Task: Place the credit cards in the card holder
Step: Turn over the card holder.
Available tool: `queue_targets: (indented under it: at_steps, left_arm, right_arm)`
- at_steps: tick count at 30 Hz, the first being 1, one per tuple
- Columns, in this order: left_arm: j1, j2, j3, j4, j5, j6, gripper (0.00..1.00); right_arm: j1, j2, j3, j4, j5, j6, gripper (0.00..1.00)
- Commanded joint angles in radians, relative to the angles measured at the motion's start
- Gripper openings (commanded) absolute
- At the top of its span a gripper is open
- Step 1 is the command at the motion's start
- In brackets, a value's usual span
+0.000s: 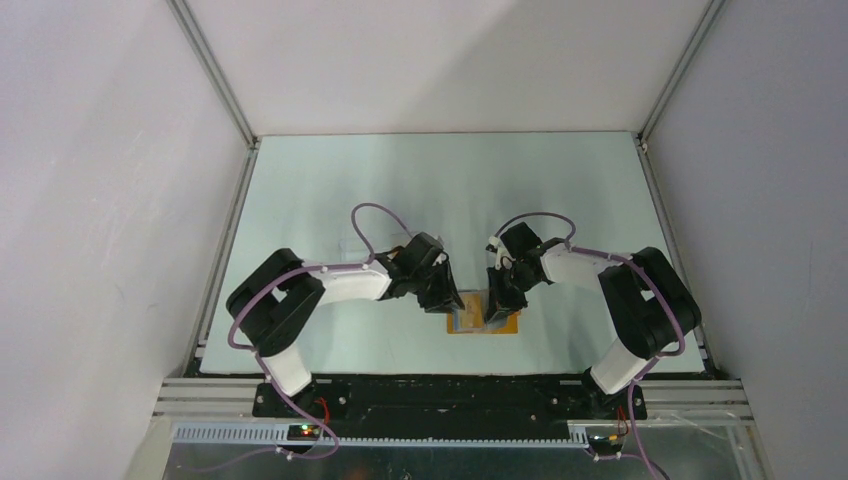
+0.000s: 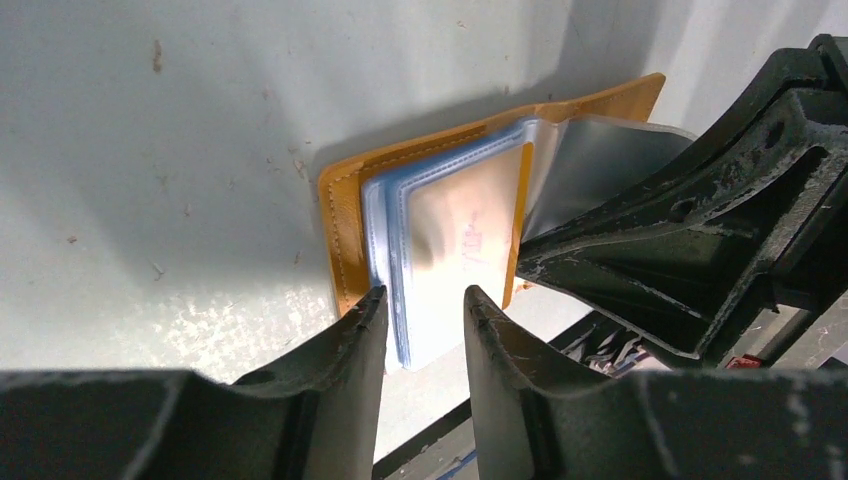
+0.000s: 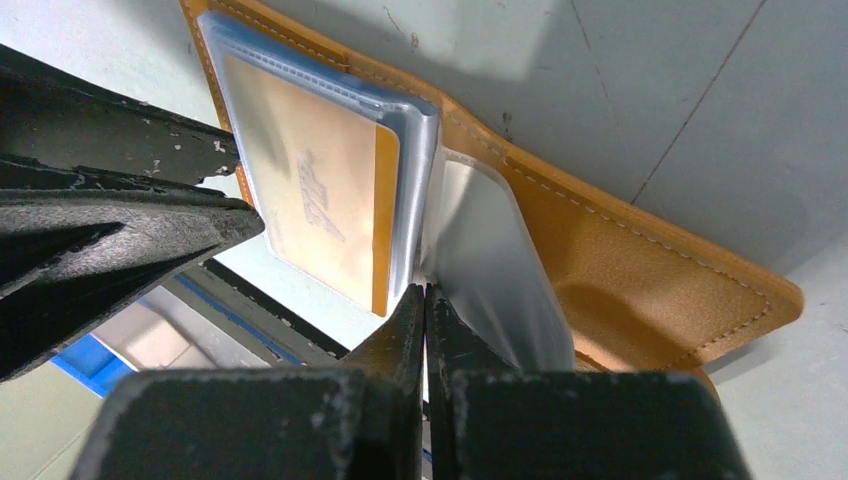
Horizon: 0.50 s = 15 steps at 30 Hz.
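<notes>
Card holder point(image 1: 480, 322) lies open and flat on the table point(image 1: 440, 190), at the near middle, between the two grippers. One credit card point(image 3: 320, 200) sits in the top clear sleeve point(image 2: 440, 230) of the left stack, tan-orange with a pale mark showing through. No other cards visible.

One loose sleeve leaf point(image 3: 495, 270) is lifted and curls right over the orange right half.

Right gripper point(image 3: 425, 305) is clenched tight, tips at the fold between the stack and the lifted leaf. Can't tell whether the leaf is pinched.

Left gripper point(image 2: 425, 320) has its jaws apart over the left end of the sleeve stack, nothing clamped between them that I can see. Contact with the sleeve unclear.

Obstructions: the two grippers crowd each other over the holder, nearly touching, and cover much of it from above. Both arms reach in from the near corners. White walls on three sides, black base rail point(image 1: 450, 395) just near of the holder.
</notes>
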<state>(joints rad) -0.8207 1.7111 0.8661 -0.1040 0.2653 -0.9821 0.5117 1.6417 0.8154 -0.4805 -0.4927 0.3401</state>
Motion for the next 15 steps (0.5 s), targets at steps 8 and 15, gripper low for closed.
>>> queue_targets:
  at_steps: [8, 15]
  left_arm:
    - [-0.025, 0.006, 0.087, -0.010, 0.000, 0.043, 0.27]
    - [-0.045, -0.038, 0.098, -0.009, 0.000, 0.042, 0.20]
  right_arm:
    - [0.007, 0.045, -0.019, 0.034, 0.025, 0.001, 0.00]
    - [0.012, 0.043, -0.019, 0.038, 0.022, 0.004, 0.00]
